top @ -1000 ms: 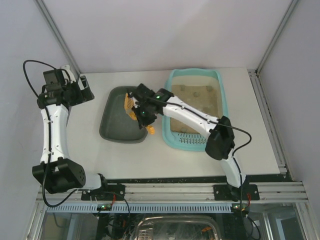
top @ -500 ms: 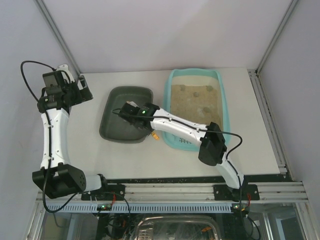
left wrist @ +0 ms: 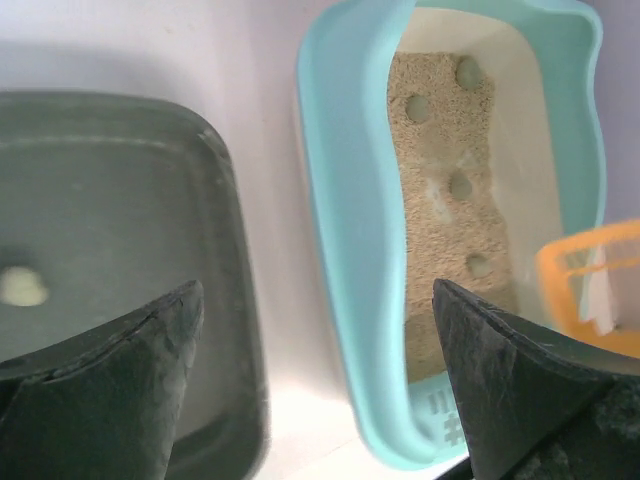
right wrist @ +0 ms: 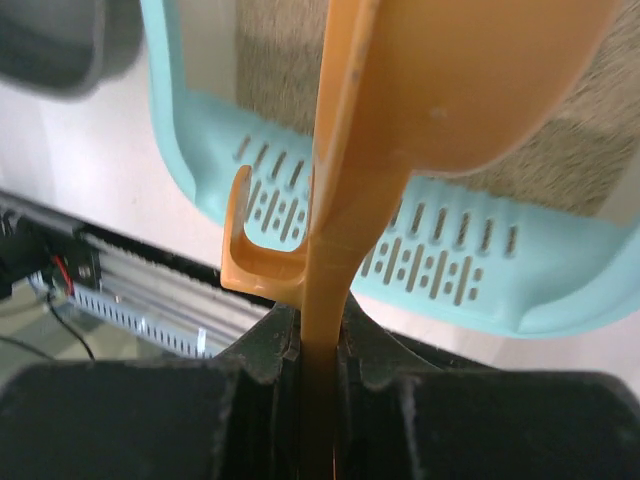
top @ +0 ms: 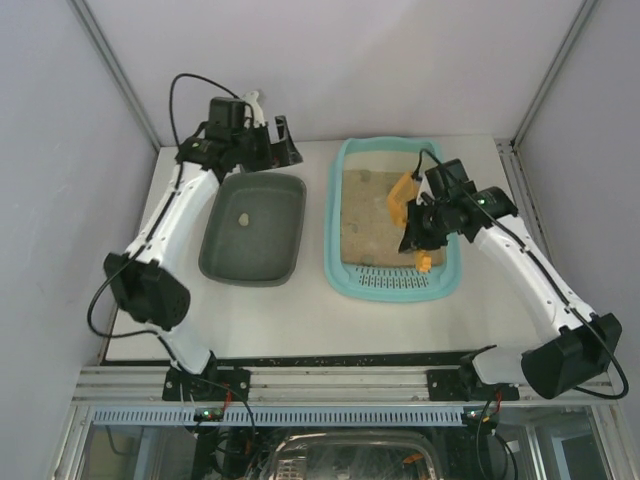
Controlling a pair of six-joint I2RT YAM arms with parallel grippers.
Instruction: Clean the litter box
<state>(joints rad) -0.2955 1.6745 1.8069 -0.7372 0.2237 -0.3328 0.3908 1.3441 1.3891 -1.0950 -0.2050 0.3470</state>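
The litter box (top: 335,232) is a light-turquoise tray at centre right, with beige litter (top: 372,215) and a slotted grate (top: 395,283) at its near end. My right gripper (top: 420,228) hovers over the box, shut on the handle of an orange slotted scoop (top: 402,196). The right wrist view shows the scoop handle (right wrist: 335,250) clamped between the jaws above the grate (right wrist: 440,262). At the table's back, behind the dark tray, my left gripper (top: 284,140) is open and holds nothing. In its wrist view several greenish clumps (left wrist: 460,186) sit in the litter of the litter box (left wrist: 345,200).
A dark grey-green tray (top: 215,245) lies left of the litter box with one pale clump (top: 241,216) in it, also seen as a pale clump (left wrist: 22,287) in the left wrist view. White walls close in the table's back and sides.
The right arm carried the scoop from the dark tray back over the litter box. A clump now lies in the dark tray. The left arm swung from the far left to behind that tray.
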